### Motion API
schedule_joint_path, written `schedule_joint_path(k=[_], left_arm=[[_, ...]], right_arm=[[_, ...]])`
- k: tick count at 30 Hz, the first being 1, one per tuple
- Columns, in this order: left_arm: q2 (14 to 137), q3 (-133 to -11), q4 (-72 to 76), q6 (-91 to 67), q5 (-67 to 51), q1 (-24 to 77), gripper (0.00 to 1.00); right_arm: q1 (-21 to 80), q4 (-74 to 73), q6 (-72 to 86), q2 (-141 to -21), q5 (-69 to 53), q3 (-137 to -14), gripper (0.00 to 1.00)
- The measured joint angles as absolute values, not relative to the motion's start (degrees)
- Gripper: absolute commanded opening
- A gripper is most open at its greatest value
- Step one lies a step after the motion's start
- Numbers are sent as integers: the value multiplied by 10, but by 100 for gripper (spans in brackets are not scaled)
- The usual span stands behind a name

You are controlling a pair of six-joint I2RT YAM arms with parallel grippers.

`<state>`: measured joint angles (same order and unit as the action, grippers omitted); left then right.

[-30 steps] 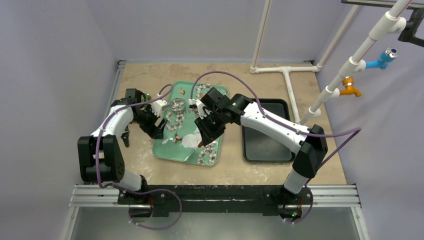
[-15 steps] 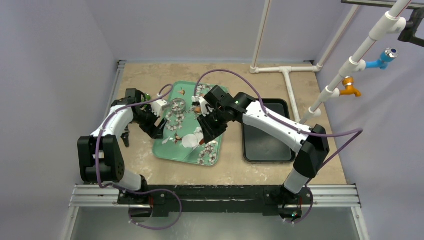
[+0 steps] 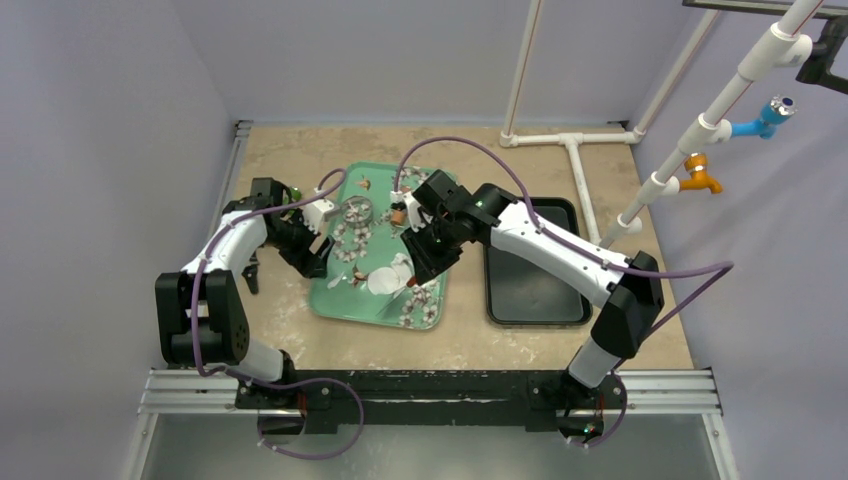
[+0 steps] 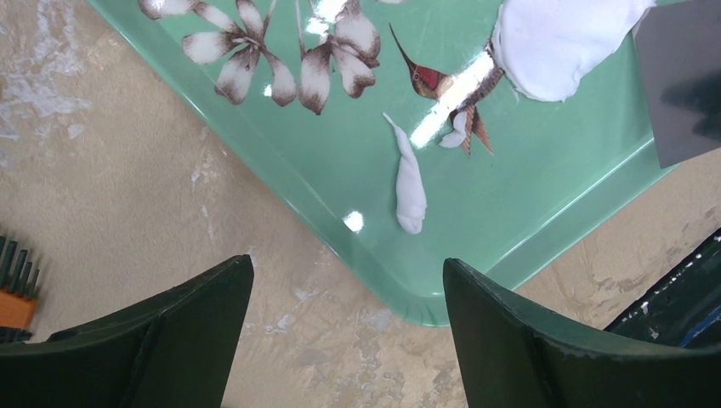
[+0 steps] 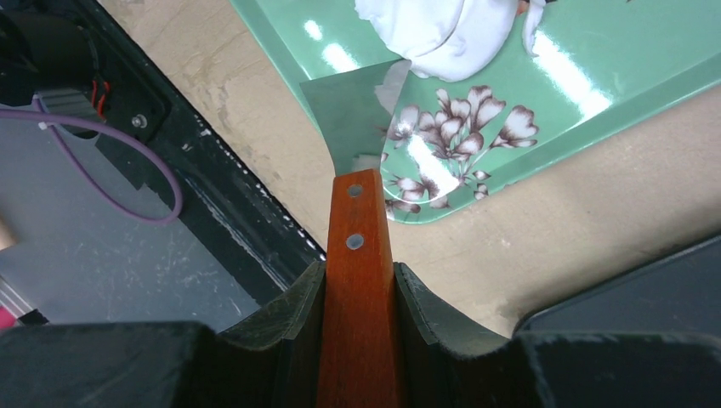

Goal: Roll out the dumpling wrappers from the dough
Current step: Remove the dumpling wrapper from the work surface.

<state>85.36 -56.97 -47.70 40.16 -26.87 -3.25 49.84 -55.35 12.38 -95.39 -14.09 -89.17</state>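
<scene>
The dough [image 3: 385, 280] is a flattened white patch with a bunched edge, lying on the green flowered tray [image 3: 340, 300]. My right gripper [image 3: 428, 262] is shut on the wooden handle [image 5: 359, 255] of a scraper. Its metal blade [image 5: 357, 110] touches the edge of the dough [image 5: 442, 30]. My left gripper [image 4: 349, 289] stands open and empty above the tray's near left corner [image 4: 527, 212]. A thin dough scrap [image 4: 410, 183] lies on the tray, and the main dough [image 4: 557, 42] is further in. No cut dumpling wrappers are in view.
A metal ring cutter [image 3: 356, 211] sits at the far side of the green tray. A black tray [image 3: 530, 290] lies to the right. White pipes [image 3: 575, 150] cross the far right of the table. An orange-and-black tool [image 4: 15, 293] lies left of my left gripper.
My right arm has shifted slightly right and away with the scraper, and the dough's right edge has bunched up against the blade. The left arm has not moved.
</scene>
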Motion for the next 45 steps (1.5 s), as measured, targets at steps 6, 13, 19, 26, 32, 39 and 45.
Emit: schedule_joint_path(k=[6,13,19,26,32,39,45], left_arm=[[854,-567,-476,402,-269,-32,83],[854,-566,-476,402,-269,-32,83],[854,-564,-471,401,-267,-29,83],[869,-553,-453,401,-223,37,80],[904,-553,-437,396,-185,54,78],[927,-562,-431,394,-167,87,76],[955,-589,-439,381,-177,88,75]], right_arm=[[495,-570,124,-946,-111,-891,0],[493,-582,124,-943,-85,-891,0],[492,-591,124,-943,-72,-894,0],[491,-600,123,-943,-55,-900,0],[490,-609,119,-943,-41,-903,0],[490,-609,117,-943,-39,-903,0],[490,-609,115,-943,-38,-903,0]])
